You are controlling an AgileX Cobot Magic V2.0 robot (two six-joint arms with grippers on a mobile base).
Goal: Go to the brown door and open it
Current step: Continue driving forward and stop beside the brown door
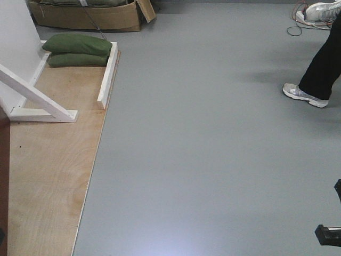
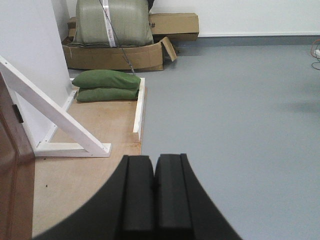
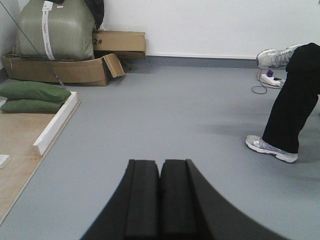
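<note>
The brown door (image 2: 12, 170) shows only as a reddish-brown glossy edge at the far left of the left wrist view, with a small dark fitting (image 2: 18, 113) on it. A thin strip of it also shows at the left edge of the front view (image 1: 3, 181). It stands on a plywood base (image 1: 48, 170) in a white frame. My left gripper (image 2: 154, 162) is shut and empty, held above the base's edge, to the right of the door. My right gripper (image 3: 160, 165) is shut and empty over the grey floor. The latch is not in view.
White frame braces (image 1: 37, 96) and green sandbags (image 1: 77, 49) sit on the plywood base. A cardboard box (image 2: 115, 55) with a large sack stands behind. A person's leg (image 1: 322, 64) and a power strip (image 3: 267, 80) are at the right. Grey floor (image 1: 202, 149) fills the middle.
</note>
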